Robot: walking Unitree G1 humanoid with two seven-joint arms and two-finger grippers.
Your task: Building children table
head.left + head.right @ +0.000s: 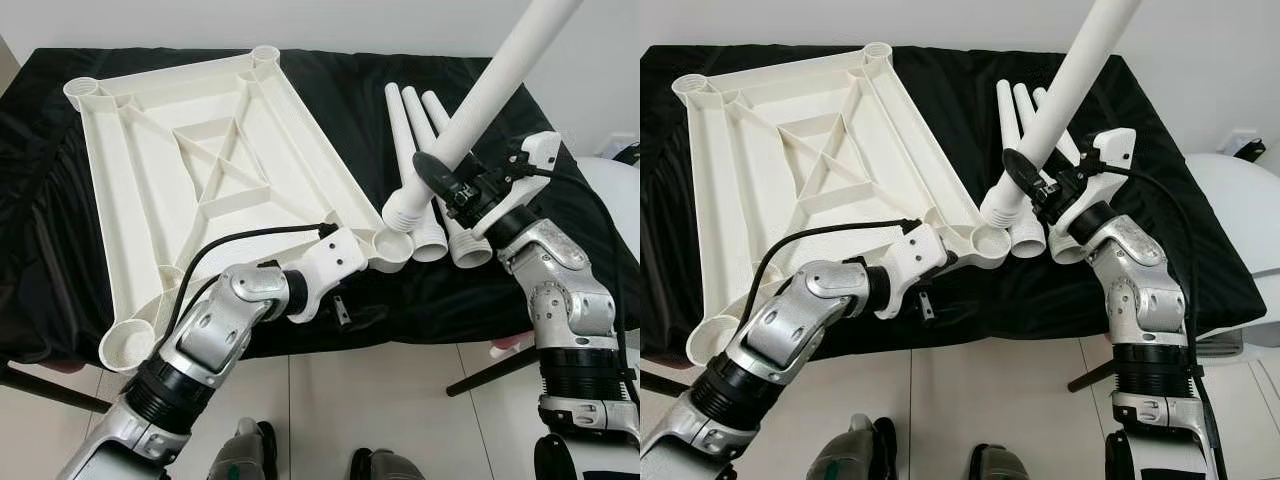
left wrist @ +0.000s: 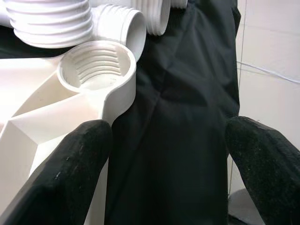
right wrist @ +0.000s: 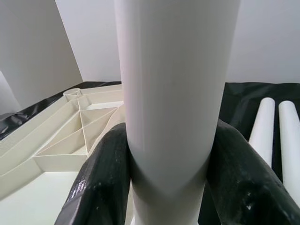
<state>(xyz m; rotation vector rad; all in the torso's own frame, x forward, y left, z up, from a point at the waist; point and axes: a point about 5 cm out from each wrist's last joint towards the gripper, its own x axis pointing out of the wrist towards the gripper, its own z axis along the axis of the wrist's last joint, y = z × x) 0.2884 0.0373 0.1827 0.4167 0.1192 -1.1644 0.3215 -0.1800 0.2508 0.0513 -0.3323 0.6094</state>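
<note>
The white plastic tabletop lies upside down on a black cloth, with a threaded socket at each corner. My right gripper is shut on a long white leg, which it holds tilted. The leg's threaded end hangs just above and beside the near right socket. My left gripper is open at that corner. One of its fingers sits against the tabletop's edge below the socket. Three more legs lie side by side behind the held one.
The black cloth covers a low table that ends near my body. Tiled floor lies in front, with my feet below. A thin black strut and a white rounded object stand at the right.
</note>
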